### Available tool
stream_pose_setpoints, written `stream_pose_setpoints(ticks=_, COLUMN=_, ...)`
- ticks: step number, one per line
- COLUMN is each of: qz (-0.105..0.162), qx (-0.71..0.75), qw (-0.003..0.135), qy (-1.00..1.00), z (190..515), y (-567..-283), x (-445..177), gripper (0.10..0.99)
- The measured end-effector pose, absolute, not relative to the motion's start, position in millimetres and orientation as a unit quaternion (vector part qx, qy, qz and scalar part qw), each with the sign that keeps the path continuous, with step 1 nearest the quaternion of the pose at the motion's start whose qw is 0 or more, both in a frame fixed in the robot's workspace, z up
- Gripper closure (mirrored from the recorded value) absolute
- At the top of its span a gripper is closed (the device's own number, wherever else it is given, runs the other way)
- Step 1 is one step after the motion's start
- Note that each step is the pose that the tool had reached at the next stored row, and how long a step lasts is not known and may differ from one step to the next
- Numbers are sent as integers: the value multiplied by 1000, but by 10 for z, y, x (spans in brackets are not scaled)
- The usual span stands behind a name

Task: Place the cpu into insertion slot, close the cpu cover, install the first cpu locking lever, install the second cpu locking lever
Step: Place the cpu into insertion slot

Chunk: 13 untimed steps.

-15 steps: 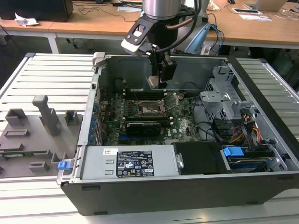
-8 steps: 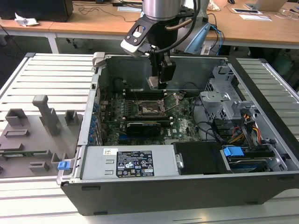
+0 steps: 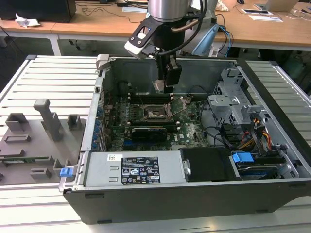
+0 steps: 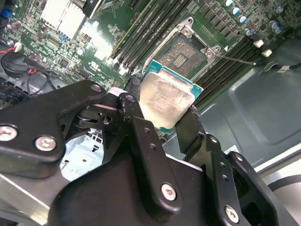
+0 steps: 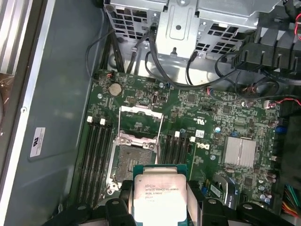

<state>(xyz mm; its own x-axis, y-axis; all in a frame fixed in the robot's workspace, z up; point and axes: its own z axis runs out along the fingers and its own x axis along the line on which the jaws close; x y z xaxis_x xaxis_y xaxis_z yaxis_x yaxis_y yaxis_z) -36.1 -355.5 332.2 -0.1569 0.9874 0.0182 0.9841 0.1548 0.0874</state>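
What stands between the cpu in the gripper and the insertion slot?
Nothing visible does. The gripper holds the cpu in the air over the board. The insertion slot lies uncovered, with the cpu cover open beside it.

The arm (image 3: 167, 8) comes straight down from above, its silvery wrist upright and the black pincer (image 3: 164, 86) pointing downward. In the second wrist view, its two fingers (image 4: 188, 127) are clamped on opposite edges of the cpu (image 4: 165, 96).

One corner of the insertion slot (image 5: 126, 162) behind the cpu (image 5: 159, 197), the cpu's end past the picture edge.
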Motion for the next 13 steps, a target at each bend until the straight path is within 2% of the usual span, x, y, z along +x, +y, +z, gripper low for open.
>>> stream_pose_setpoints(ticks=13, qz=38, qx=678, qw=23, qy=734, z=3249, y=-3555, x=-363, gripper=545)
